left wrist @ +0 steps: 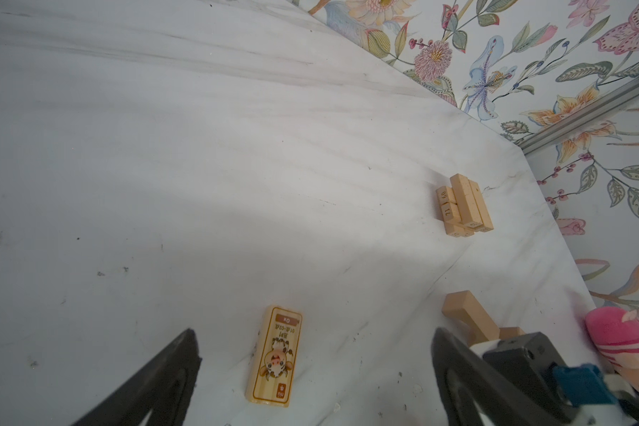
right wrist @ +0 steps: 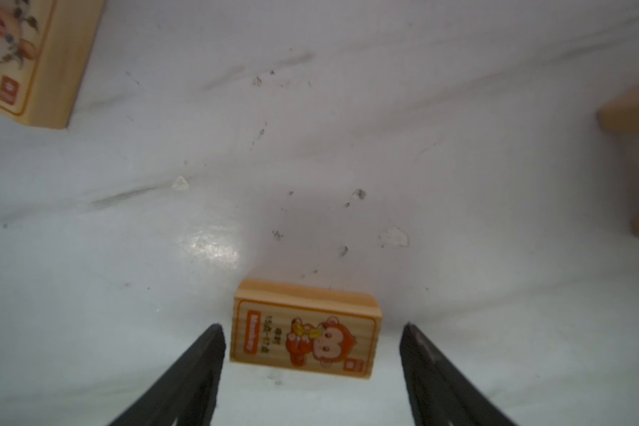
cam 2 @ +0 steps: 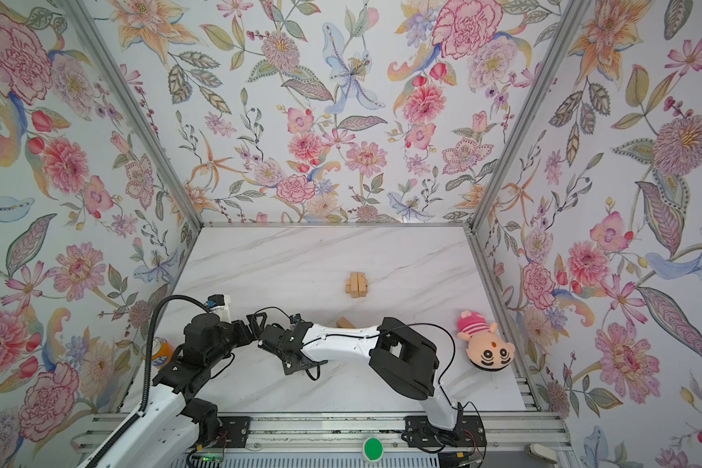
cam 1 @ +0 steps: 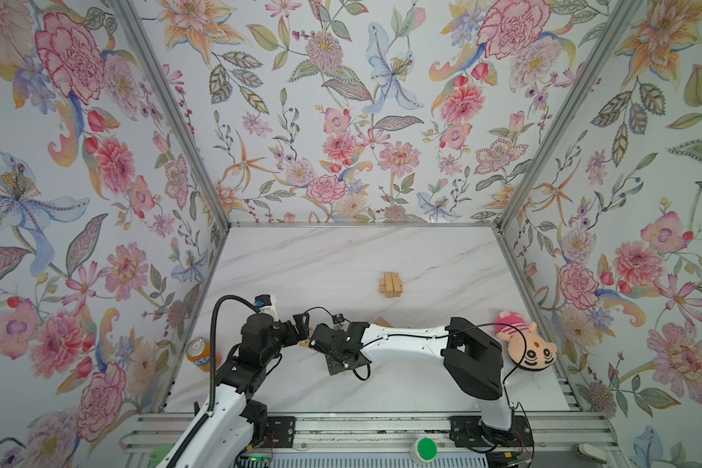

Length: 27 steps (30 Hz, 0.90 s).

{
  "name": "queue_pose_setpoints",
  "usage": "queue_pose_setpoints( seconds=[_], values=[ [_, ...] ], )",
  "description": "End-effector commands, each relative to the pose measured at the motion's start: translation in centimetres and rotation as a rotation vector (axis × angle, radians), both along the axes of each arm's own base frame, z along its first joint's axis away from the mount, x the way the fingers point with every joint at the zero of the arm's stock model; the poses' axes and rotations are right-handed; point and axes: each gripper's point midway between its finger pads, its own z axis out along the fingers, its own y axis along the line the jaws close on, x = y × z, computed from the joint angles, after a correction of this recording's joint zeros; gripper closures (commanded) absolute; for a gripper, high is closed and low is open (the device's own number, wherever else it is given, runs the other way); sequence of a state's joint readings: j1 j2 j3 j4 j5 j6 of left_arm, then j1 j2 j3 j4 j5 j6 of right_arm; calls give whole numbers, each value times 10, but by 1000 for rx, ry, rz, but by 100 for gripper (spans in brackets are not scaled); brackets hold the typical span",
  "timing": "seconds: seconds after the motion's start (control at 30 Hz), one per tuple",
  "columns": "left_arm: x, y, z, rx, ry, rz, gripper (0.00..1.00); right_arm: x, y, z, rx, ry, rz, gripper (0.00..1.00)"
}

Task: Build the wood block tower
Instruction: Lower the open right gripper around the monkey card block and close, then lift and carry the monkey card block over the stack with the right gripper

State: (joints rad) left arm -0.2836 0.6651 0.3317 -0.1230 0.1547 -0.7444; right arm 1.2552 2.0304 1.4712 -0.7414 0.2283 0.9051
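The left gripper stands wide open, empty, over a cow-printed tan wooden brick. The right gripper, open, straddles a monkey-printed tan brick, not yet clamped. Nearby lie plain tan bricks, perhaps two. Farther right, the low crossed tower of tan bricks looks roughly half built.

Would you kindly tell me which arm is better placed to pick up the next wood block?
Right, probably: the monkey-printed block sits close between the open jaws of the right gripper. The left gripper, also open, looks farther from the cow-printed block, which lies off-centre.
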Motion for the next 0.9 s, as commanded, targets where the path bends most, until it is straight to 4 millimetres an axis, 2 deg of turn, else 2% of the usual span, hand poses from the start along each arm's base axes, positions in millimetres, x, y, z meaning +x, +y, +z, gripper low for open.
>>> queue_pose_setpoints(
  seconds=[0.0,0.37,0.63,0.73,0.87],
  values=[
    [2,-2,2,-13,-19,-20,1,2,-6,-7,-41,6,-39,24],
    [2,-2,3,-23,-22,-26,1,3,-7,-13,-51,21,-39,34],
    [2,-1,3,-24,-20,-21,1,5,-13,-11,-60,13,-32,47],
    [2,0,2,-21,-18,-16,1,9,-14,2,-39,-10,-31,48],
    [2,1,2,-18,-18,-10,1,20,-18,33,2,-64,-28,48]
  ],
)
